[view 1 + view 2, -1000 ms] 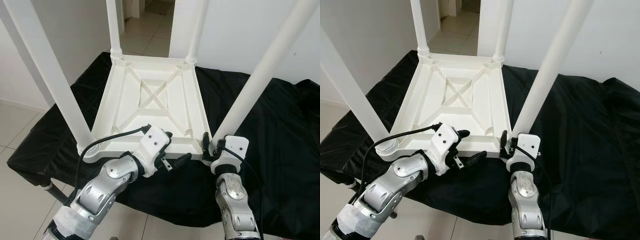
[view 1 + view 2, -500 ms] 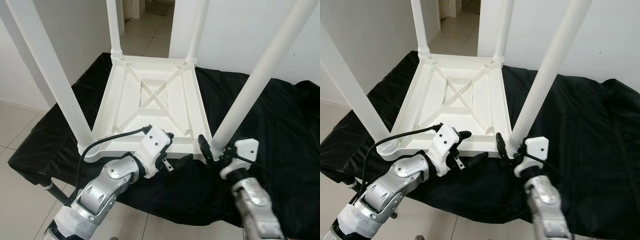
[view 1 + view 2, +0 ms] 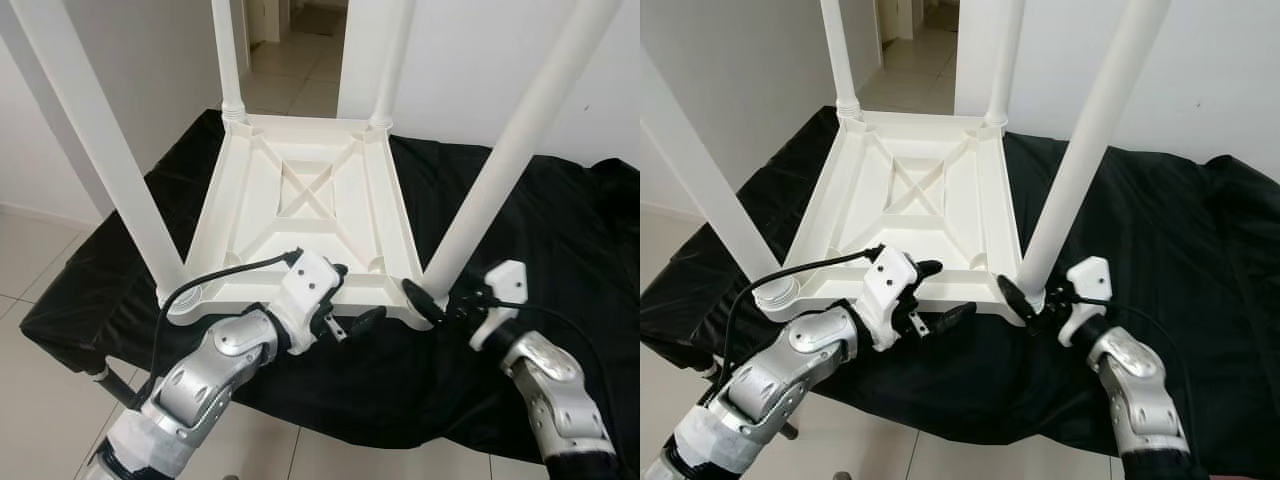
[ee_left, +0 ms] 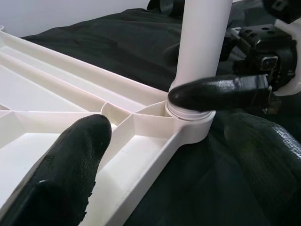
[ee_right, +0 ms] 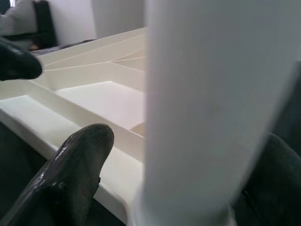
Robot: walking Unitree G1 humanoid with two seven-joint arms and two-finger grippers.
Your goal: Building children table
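On black cloth (image 3: 560, 230), right claw (image 3: 432, 300) swung rightward.

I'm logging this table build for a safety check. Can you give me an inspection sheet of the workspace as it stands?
Surface: black cloth draped over a low support.
Job's things: white table top lying upside down on the cloth, four white legs standing up from its corners.
Clutter: nothing seen.
Grippers: left hand open at the near edge of the table top; right hand open around the base of the near right leg.
Cables: black cable looping from the left wrist; another along the right wrist.
Surroundings: white walls, tiled floor, an open doorway behind.
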